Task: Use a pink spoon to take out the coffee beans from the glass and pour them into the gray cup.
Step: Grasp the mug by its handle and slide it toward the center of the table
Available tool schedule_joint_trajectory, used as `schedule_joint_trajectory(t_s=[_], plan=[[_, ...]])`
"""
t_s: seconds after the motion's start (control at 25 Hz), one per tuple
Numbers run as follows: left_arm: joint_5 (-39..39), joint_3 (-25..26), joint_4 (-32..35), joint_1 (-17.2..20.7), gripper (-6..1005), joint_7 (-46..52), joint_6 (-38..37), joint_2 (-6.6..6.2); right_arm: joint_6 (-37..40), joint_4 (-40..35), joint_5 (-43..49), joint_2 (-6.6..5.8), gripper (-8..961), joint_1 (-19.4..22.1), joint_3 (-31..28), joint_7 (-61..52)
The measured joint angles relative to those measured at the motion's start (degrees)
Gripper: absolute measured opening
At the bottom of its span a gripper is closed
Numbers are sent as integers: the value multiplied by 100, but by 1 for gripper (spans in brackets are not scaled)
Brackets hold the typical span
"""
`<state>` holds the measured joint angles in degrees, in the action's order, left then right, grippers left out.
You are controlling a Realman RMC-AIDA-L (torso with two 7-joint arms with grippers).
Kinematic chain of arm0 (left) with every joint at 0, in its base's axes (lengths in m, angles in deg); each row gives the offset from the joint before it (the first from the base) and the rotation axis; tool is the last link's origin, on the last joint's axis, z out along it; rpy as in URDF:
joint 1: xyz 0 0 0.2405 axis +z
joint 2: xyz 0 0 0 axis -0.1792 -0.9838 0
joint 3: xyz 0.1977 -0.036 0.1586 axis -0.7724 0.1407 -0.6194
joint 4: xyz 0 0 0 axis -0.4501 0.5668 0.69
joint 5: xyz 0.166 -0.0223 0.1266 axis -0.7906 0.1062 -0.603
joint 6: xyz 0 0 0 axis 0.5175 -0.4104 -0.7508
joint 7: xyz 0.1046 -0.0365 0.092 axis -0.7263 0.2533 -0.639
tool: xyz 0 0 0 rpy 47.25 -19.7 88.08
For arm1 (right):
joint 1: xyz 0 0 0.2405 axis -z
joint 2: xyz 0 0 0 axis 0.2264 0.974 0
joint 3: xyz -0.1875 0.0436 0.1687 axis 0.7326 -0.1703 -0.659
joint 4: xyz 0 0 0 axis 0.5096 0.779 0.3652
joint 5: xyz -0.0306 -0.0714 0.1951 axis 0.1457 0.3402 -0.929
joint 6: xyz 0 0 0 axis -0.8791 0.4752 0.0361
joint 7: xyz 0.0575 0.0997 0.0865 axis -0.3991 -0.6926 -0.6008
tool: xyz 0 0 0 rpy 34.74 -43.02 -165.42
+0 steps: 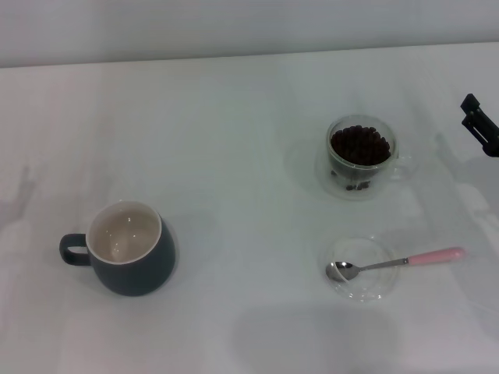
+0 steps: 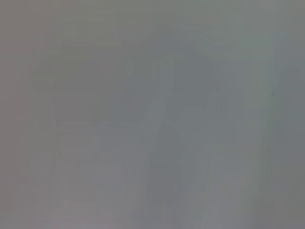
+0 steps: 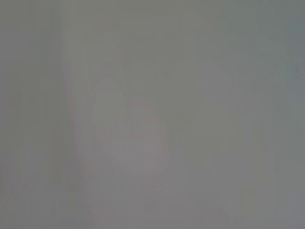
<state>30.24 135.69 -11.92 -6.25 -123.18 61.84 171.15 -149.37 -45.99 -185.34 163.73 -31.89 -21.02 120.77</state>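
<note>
Head view, near to far. Nearest me on the white surface [image 1: 234,156] lies the pink spoon [image 1: 394,262], its metal bowl resting inside a flat clear glass dish [image 1: 360,269] and its pink handle reaching out over the dish rim toward my right. Level with it but well apart, on my left, stands the gray cup [image 1: 129,249], upright, its cream inside showing no beans and its loop handle turned to my left. Farther back, beyond the dish, stands the glass [image 1: 360,157], upright and filled near its rim with the coffee beans [image 1: 359,145]; a few beans show through its wall lower down, and its clear handle points to my right. Beyond the surface's far edge, a plain pale wall [image 1: 234,27] closes the room.

My right end effector [image 1: 480,125] enters only as a dark tip at the right edge, raised above the surface, to the right of the glass and clear of it; I cannot tell whether it is open or closed. It holds nothing that I can see. My left end effector does not appear in the head view.

Both wrist views show only an even gray blur with faint pale streaks; no thing can be made out in them, so every position above rests on the head view alone.
</note>
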Motion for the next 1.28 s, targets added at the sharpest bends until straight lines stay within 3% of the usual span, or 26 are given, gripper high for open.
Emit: schedule_joint_trajectory(t_s=[0.76, 1.28], plan=[[-1, -64, -4, 156, 892, 6, 80, 10, 31, 0, 0, 0, 865, 1, -2, 0], [-50, -662, 96, 847, 893, -9, 1231, 2, 74, -59, 0, -5, 863, 50, 0, 0]])
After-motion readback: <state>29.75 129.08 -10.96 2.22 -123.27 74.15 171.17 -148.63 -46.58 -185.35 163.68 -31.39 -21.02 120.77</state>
